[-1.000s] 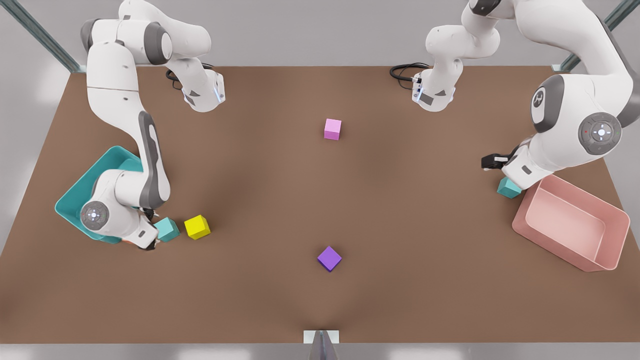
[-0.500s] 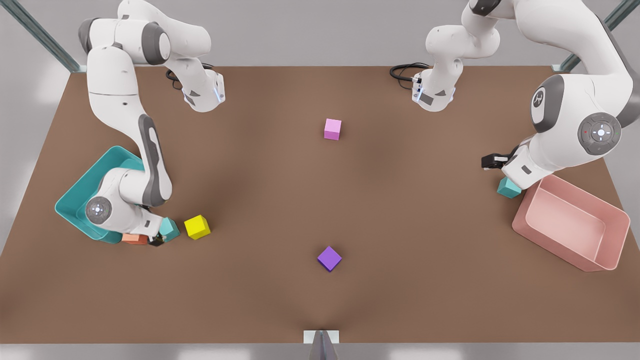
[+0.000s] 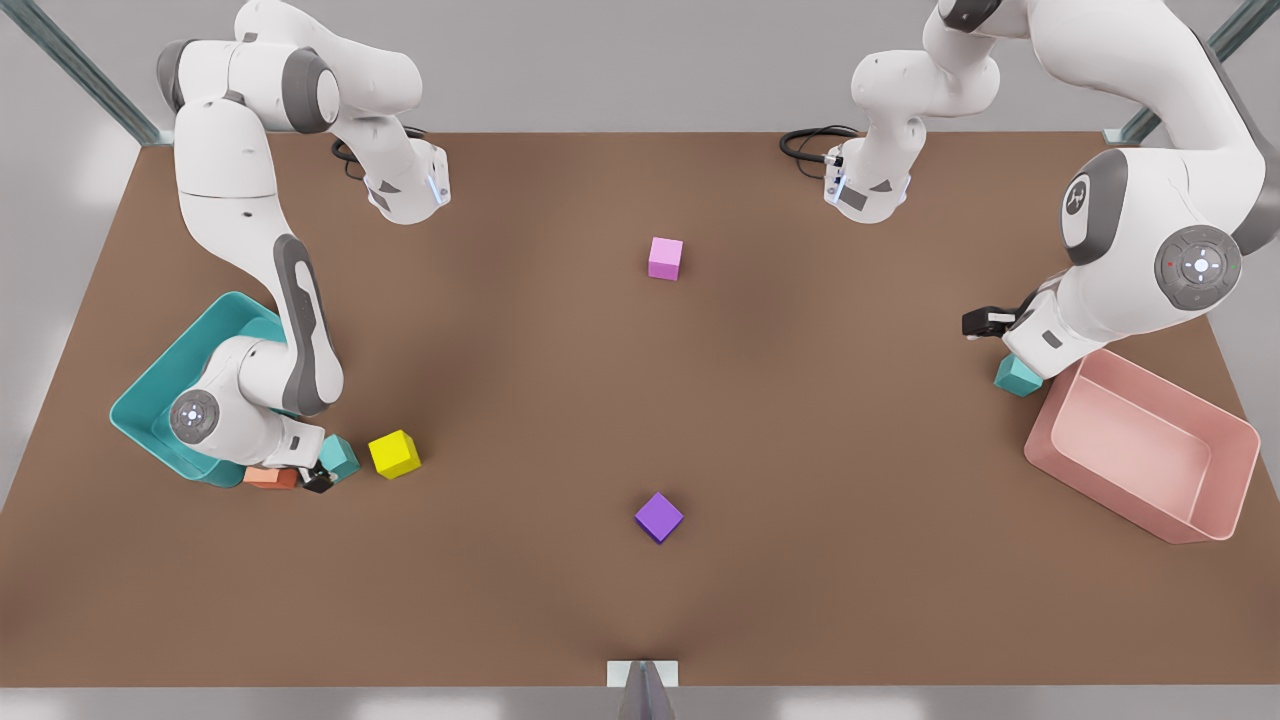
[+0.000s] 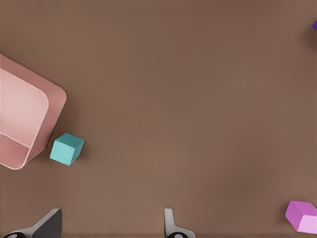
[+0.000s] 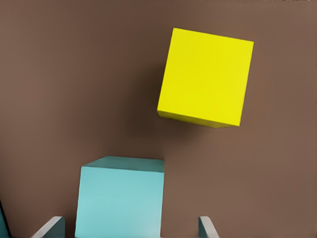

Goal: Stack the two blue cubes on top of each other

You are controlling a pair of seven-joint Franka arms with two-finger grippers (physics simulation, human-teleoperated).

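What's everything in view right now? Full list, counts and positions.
blue cubes: 2, teal; one beside the yellow cube, one by the pink bin
yellow cube: 1, front view's left
pink cube: 1, centre, far side
purple cube: 1, centre, near side
orange cube: 1, partly hidden under the arm, by the teal bin
teal bin: 1, front view's left
pink bin: 1, front view's right
table: 1, brown
right gripper: open, straddling the teal cube next to the yellow one
left gripper: open, above the table near the pink bin's cube
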